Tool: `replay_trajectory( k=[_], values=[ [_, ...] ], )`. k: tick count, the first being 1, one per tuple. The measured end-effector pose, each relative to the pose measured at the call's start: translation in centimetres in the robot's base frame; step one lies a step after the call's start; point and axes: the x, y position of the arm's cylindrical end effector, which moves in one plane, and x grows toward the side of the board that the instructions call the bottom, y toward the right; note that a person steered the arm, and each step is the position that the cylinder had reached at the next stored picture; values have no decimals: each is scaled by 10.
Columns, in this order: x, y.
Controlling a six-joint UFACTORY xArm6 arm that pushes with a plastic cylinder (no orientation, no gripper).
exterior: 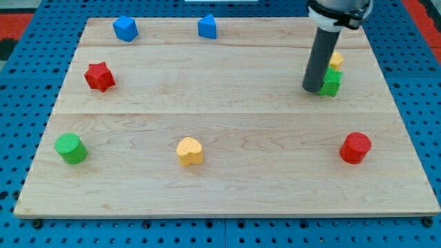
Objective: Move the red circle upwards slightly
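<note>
The red circle (355, 147) stands near the view's right edge of the wooden board, low down. My tip (312, 89) rests on the board well above it and a little to its left. The tip touches or nearly touches the left side of a green block (331, 83), with a yellow block (335, 60) just behind that. The rod hides part of both blocks.
A red star (99, 76) sits at the left. A green cylinder (71, 148) is at the lower left. A yellow heart-like block (189, 151) is at lower centre. Two blue blocks (125, 29) (207, 27) stand along the top edge. The board (227, 200) lies on a blue perforated table.
</note>
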Motion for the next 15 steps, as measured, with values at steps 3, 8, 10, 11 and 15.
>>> replay_trajectory(
  k=[3,8,10,11,15],
  values=[
    [64,64],
    [134,43],
    [126,80],
    [94,72],
    [-39,150]
  ],
)
